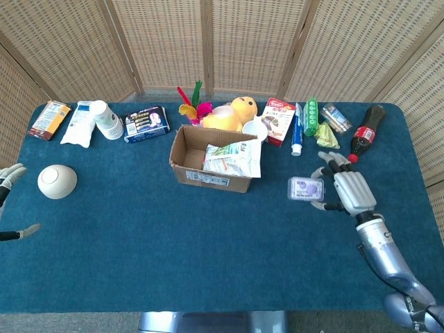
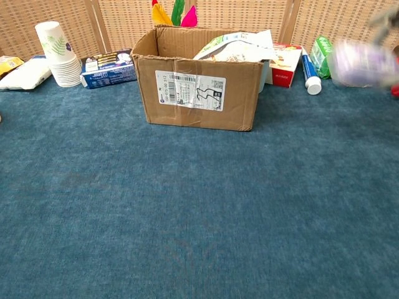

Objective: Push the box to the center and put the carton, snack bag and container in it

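Note:
The open cardboard box (image 1: 214, 159) (image 2: 199, 78) stands mid-table, slightly toward the back. A white-and-green snack bag (image 1: 234, 158) (image 2: 235, 47) lies in it, sticking out over the right wall. My right hand (image 1: 350, 191) holds the small clear container with purple contents (image 1: 306, 188) (image 2: 361, 62) in the air, to the right of the box; the chest view shows it blurred. A red-and-white carton (image 1: 279, 121) (image 2: 283, 63) stands behind the box's right corner. My left hand (image 1: 10, 177) shows at the far left edge, fingers apart and holding nothing.
A white bowl (image 1: 57, 182) sits at the left. Along the back are paper cups (image 1: 107, 119), a blue pack (image 1: 147, 123), a yellow plush (image 1: 236, 114), a toothpaste tube (image 1: 297, 132), green packets (image 1: 313, 116) and a cola bottle (image 1: 364, 134).

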Robot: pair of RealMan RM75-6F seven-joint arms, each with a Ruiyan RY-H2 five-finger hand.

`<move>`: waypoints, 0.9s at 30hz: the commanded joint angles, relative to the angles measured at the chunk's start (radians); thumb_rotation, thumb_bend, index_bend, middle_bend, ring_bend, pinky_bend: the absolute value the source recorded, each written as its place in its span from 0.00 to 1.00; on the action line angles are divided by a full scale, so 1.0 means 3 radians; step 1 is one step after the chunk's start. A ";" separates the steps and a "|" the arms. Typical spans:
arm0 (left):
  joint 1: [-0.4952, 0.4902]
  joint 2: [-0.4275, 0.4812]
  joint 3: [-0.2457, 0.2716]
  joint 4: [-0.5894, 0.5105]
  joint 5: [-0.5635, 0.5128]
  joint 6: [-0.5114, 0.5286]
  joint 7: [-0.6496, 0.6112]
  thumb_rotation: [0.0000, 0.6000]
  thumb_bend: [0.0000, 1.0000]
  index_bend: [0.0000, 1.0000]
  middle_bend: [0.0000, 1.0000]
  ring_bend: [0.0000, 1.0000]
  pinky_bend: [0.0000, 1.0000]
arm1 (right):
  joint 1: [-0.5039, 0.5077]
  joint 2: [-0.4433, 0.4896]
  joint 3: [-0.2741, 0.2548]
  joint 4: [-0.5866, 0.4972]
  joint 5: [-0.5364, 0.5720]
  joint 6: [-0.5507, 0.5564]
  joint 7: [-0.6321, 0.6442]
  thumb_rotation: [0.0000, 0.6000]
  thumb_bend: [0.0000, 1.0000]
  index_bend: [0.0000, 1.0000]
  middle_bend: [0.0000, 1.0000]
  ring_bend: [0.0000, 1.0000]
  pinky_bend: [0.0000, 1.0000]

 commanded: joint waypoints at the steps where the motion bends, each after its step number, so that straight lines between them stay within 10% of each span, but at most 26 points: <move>1: 0.0004 0.0008 0.0003 0.0002 0.0006 0.0005 -0.0012 1.00 0.16 0.00 0.00 0.00 0.07 | 0.0194 0.0272 0.0337 -0.0456 0.0255 0.0008 -0.0286 1.00 0.43 0.51 0.00 0.00 0.12; 13: 0.0019 0.0018 0.0012 0.0015 0.0036 0.0039 -0.0046 1.00 0.16 0.00 0.00 0.00 0.07 | 0.1013 -0.0057 0.0713 -0.0959 0.1402 -0.0137 -0.1502 1.00 0.42 0.52 0.00 0.00 0.14; 27: 0.0001 0.0020 -0.0007 0.0086 -0.0067 -0.0047 -0.0157 1.00 0.16 0.00 0.00 0.00 0.07 | 0.1970 -0.1300 0.0751 -0.0163 0.2595 0.0288 -0.2512 1.00 0.42 0.52 0.00 0.00 0.15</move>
